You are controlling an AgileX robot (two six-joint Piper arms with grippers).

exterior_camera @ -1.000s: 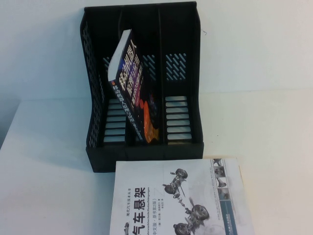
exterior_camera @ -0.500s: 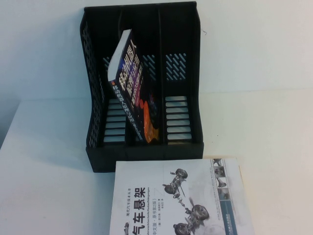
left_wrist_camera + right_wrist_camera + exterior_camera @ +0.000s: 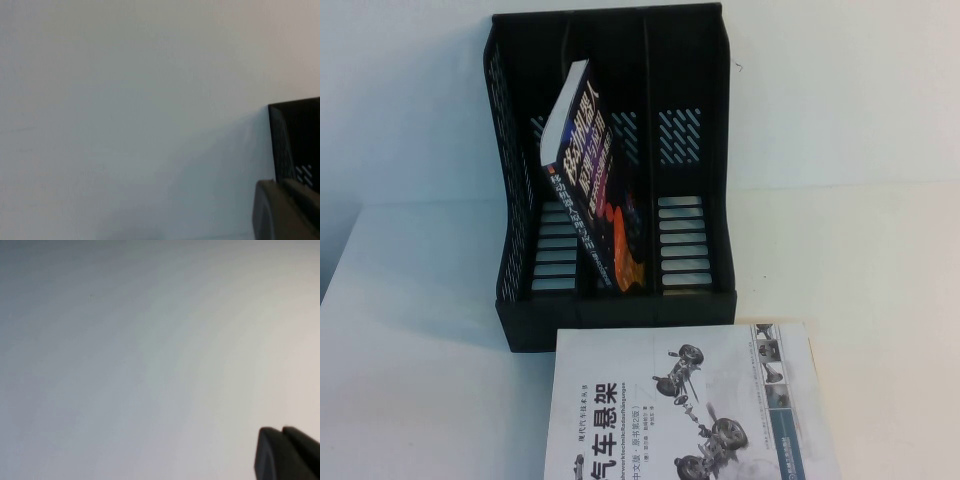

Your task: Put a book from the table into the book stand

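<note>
The book [image 3: 690, 410], white with grey car-suspension drawings and a bold black title, lies flat on the white table [image 3: 420, 380] just in front of the book stand [image 3: 692, 60], and runs off the near edge of the high view. The black three-compartment stand stands upright at the back. No arm shows in the high view. In the left wrist view my left gripper [image 3: 279, 186] sits with its fingertips together, empty, and the stand's corner [image 3: 300, 135] is beyond it. In the right wrist view my right gripper [image 3: 282, 432] is shut and empty, with only plain white behind it.
A dark book with big white characters [image 3: 590, 190] leans slanted in the stand's middle compartment. The stand's left and right compartments hold nothing. White tabletop stretches to both sides of the stand and the book.
</note>
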